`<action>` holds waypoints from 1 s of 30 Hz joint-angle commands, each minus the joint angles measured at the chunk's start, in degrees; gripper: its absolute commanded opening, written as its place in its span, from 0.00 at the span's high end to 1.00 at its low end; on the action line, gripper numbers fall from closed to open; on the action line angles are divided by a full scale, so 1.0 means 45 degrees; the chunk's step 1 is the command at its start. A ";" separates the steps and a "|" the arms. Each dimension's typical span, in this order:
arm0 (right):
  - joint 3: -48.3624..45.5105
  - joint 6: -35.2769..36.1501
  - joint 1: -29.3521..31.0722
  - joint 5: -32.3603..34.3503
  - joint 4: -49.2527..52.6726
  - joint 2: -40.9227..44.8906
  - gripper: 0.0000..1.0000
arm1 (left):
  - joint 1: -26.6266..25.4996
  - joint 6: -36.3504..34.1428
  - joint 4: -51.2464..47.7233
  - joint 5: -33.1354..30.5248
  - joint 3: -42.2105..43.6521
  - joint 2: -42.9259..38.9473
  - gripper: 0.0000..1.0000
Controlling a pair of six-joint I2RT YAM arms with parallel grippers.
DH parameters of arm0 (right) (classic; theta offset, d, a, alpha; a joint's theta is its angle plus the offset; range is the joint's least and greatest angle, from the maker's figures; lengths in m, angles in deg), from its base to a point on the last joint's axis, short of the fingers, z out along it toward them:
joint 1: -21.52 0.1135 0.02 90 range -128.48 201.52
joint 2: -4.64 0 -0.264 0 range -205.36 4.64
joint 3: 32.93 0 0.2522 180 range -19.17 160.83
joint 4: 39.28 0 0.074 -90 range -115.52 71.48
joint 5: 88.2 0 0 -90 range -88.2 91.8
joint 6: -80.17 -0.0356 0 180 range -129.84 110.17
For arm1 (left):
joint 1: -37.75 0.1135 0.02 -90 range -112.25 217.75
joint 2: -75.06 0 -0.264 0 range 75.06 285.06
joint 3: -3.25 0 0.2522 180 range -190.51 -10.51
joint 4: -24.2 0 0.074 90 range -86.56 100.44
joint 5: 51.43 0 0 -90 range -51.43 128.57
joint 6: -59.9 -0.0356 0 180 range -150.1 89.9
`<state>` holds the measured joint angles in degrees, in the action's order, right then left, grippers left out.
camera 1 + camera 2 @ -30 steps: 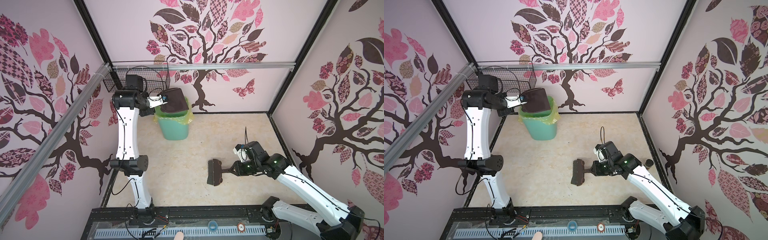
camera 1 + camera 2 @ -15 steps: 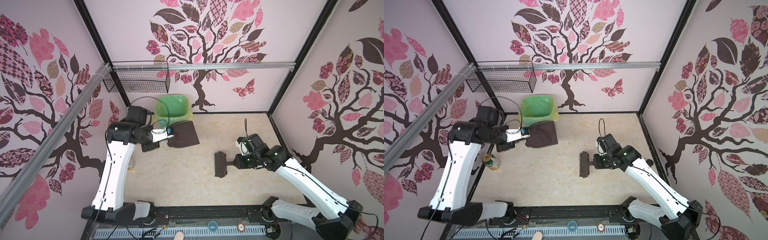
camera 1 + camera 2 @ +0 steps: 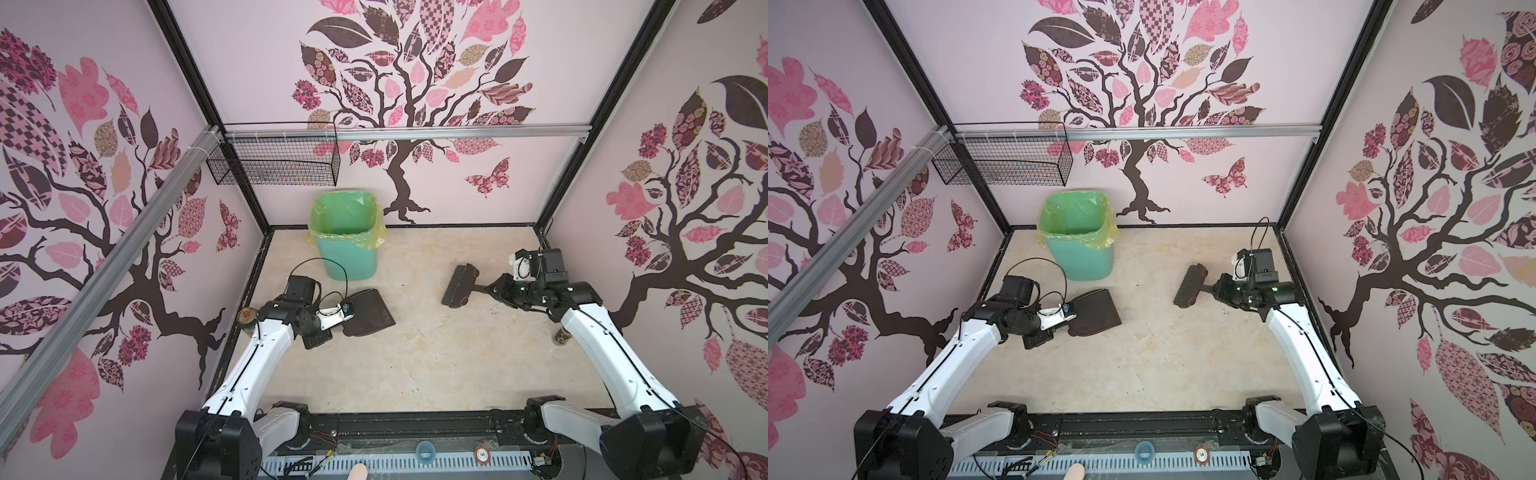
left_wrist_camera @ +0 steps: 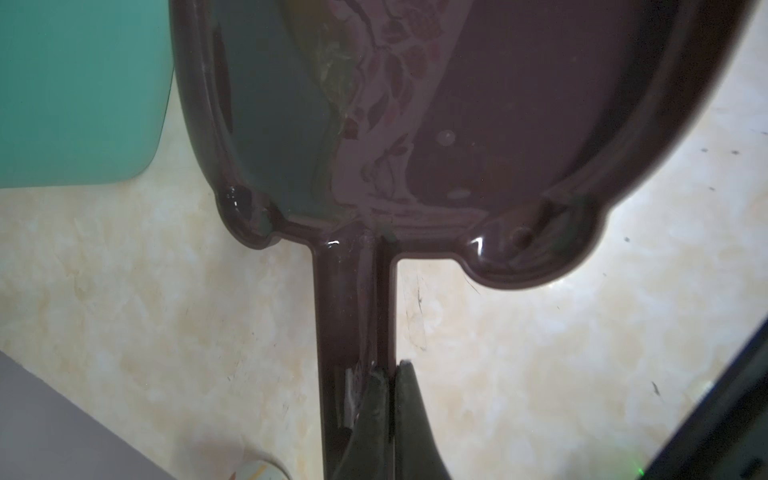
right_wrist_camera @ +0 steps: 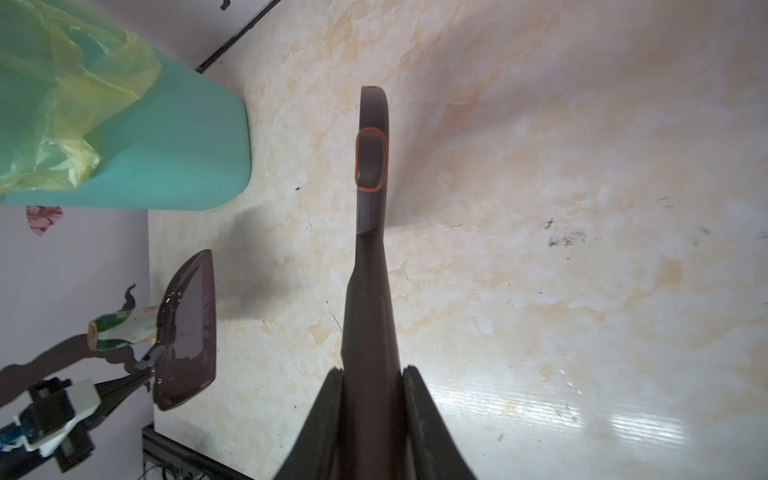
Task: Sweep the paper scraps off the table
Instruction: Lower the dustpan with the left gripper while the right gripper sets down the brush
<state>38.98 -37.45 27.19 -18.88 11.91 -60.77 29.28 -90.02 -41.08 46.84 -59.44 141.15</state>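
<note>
- Brown plastic dustpan [image 3: 370, 311] had come down from over the bin [image 3: 347, 245], where it was tipped a second earlier. It now sat low and nearly flat over the table [image 3: 415, 365], just in front of the bin. Whether it touched the surface I could not tell.
- Left gripper [image 4: 388, 374] was clenched on the dustpan's handle, and the pan looked empty in the left wrist view.
- Right gripper [image 5: 372, 374] was clamped round the handle of the brush [image 3: 459, 286]. The brush had drifted back and to the right, with its bristles turned toward the dustpan's side, well apart from it.
- No scraps showed on the table in any view. I judged they had gone into the bin with that tip, though I could not make any out inside it.
- My read was that the sweeping looked finished, with at most the tools left to set down.
- Around the work area, a can [image 3: 248, 318] stood at the left table edge beside the left arm. A dark can [image 3: 561, 336] stood by the right wall beside the right arm. A wire basket [image 3: 274, 164] hung on the back wall above the bin.
- As for obstacles, the can was close to the left arm and the bin was just beside the pan. I thought a careless retreat could knock either. Nothing lay between the two tools.
</note>
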 commanded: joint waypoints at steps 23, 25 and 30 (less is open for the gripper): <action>-0.8782 -0.6803 -0.0262 0.2082 -0.8397 0.1974 0.89 | -0.2243 0.1131 0.5795 0.0057 0.1812 0.3932 0.71; -0.9082 -0.6871 -0.0264 0.1941 -0.8571 0.1976 0.82 | -0.2251 0.1176 0.5093 0.0388 0.1524 0.3570 0.45; -0.9679 -0.6929 -0.0263 0.1644 -0.8377 0.2439 0.74 | -0.2240 0.1336 0.3060 0.0980 0.0444 0.2146 0.39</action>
<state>-1.56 -68.99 26.25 -12.98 -34.49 -49.58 19.33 -84.89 -21.35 48.13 -53.05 154.28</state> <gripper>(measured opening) 0.256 0.607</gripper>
